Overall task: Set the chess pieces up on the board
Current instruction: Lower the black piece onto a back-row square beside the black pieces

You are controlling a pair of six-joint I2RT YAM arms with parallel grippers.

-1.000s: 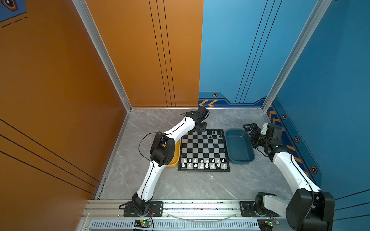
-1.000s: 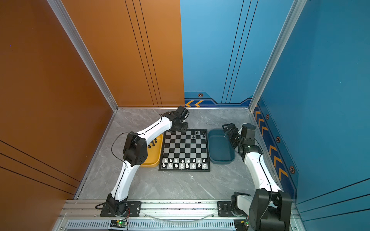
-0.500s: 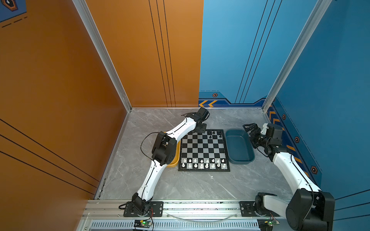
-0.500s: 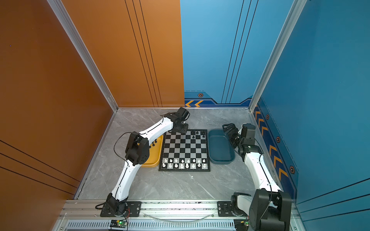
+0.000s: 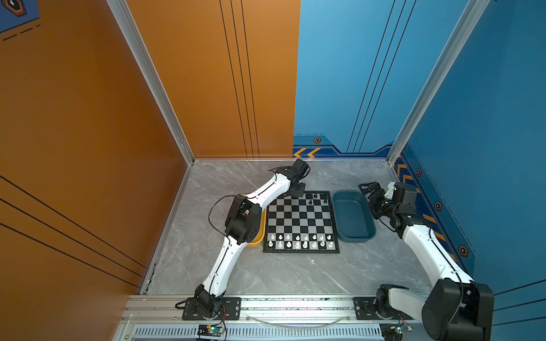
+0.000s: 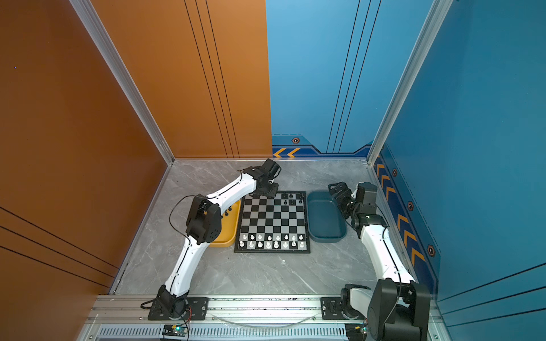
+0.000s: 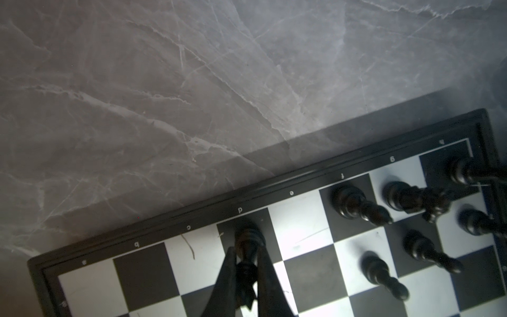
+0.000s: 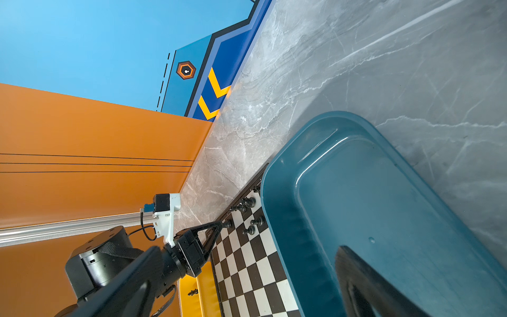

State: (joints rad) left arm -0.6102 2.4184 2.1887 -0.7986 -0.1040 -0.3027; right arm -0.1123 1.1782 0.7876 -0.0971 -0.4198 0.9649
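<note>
- Fingers [image 7: 227, 282] of the left gripper [image 7: 247, 258] are thin dark wedges that taper to their tips. They are closed on a black piece [image 7: 248, 237], one on each side of its stem.
- That black piece is glossy, turned plastic with a round ringed base. Its long axis is upright, with the base down and the head up between the fingers.
- The base is over the dark square marked d in the board's far row. I cannot tell whether it touches the square.
- The board [image 5: 300, 217] is flat and square, with black and pale grey checks inside a thin black frame that carries small letters. It lies with its edges parallel to the table's edges.
- Six more black pieces [image 5: 317, 199] stand upright in the far right corner. Three are in the far row and three in the row in front of it.
- White pieces [image 5: 300, 240] fill the two near rows.
- The yellow tray [image 6: 224, 243] is smooth, with rounded corners, and sits just left of the board, partly under the left arm. A few black pieces [image 6: 227, 211] are in it.
- The blue tray [image 5: 356, 239] is a glossy, shallow oblong just right of the board. Its long axis runs near to far.
- The right gripper [image 5: 366, 190] hangs by the blue tray's far right corner, jaws apart and holding nothing.
- The table [image 5: 266, 274] is grey with pale marble veins.
</note>
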